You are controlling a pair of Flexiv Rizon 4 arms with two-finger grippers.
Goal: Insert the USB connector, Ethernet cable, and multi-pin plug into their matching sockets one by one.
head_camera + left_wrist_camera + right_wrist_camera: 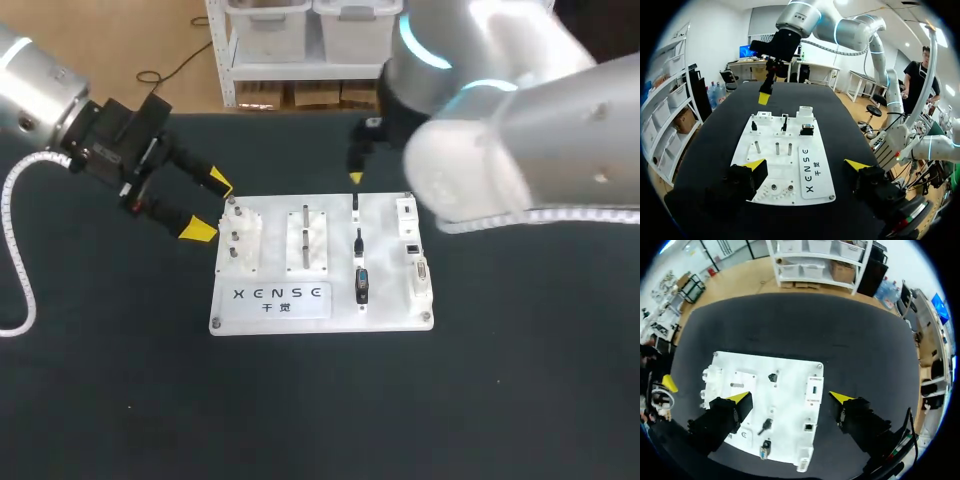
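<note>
Table [100,400]: black top, and it carries the one board I am working on.
Right arm [520,130]: comes in from my right and reaches over the board's far edge.
Left arm [40,100]: comes in from my left and stops short of the board's far-left corner.
Board [272,300]: white plate lying flat at mid-table, with pegs on its left half and connectors on its right half.
Left gripper [208,206]: fingers spread wide, nothing between them. It is just off the board's corner and touches nothing.
Right gripper [791,397]: fingers wide apart and empty, hanging above the board's far edge with one finger in line with the plug row.
Sockets [412,246]: a row of three along the board's right edge.
Plugs [359,241]: three dark connectors in a row just left of the sockets, all resting on the board, none gripped. The nearest one [362,286] is the bulkiest. I cannot tell USB from Ethernet.
</note>
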